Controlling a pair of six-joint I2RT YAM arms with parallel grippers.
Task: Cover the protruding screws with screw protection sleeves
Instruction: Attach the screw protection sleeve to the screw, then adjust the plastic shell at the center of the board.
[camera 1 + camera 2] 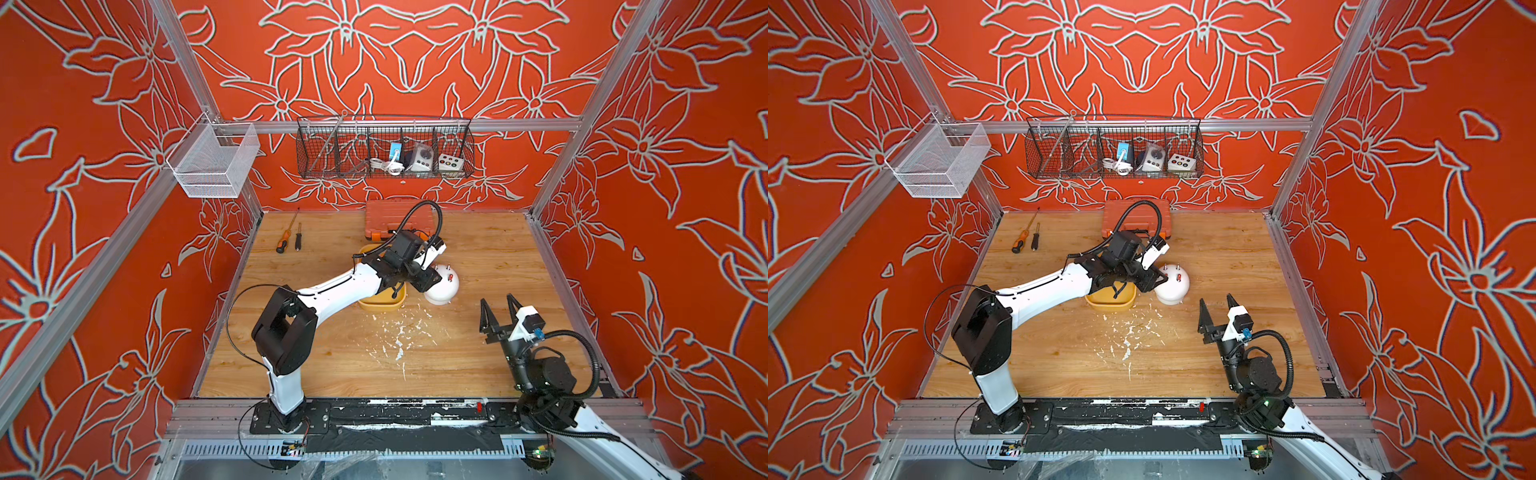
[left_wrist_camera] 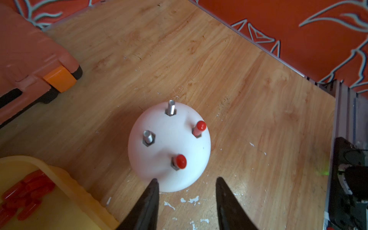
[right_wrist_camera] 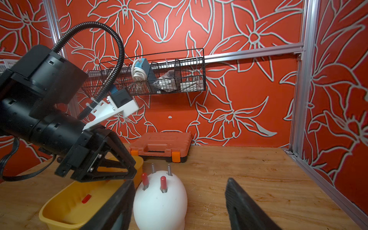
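My left end effector (image 2: 186, 179) hangs just above the near edge of the white dome (image 2: 175, 139), its jaws apart with nothing between them. The four protruding screws stand out of the top of that dome. The two nearest my fingertips each wear a red sleeve (image 2: 180, 161) (image 2: 200, 127), and the two beyond them, one (image 2: 148, 137) and the other (image 2: 170, 107), are bare metal. The task looks about half done.

The remaining screw protection sleeves (image 2: 23, 191) lie heaped in the yellow tray (image 2: 59, 175), just beside the dome on the bench (image 2: 239, 99).

As I judge it, the step in hand is to fetch another sleeve. I should single one out of the heap and pinch it across its body near the closed end, so the open mouth stays free. The bare screws lean outward with the curve of the dome, so I would tilt the sleeve to match the screw's axis before pressing down. I would let go only once it sits at the nut. A skewed push could shove the dome sideways.

My right end effector (image 1: 496, 298) waits well apart from the dome, jaws spread and empty, and could steady it. An orange tool case (image 2: 29, 59) sits behind.
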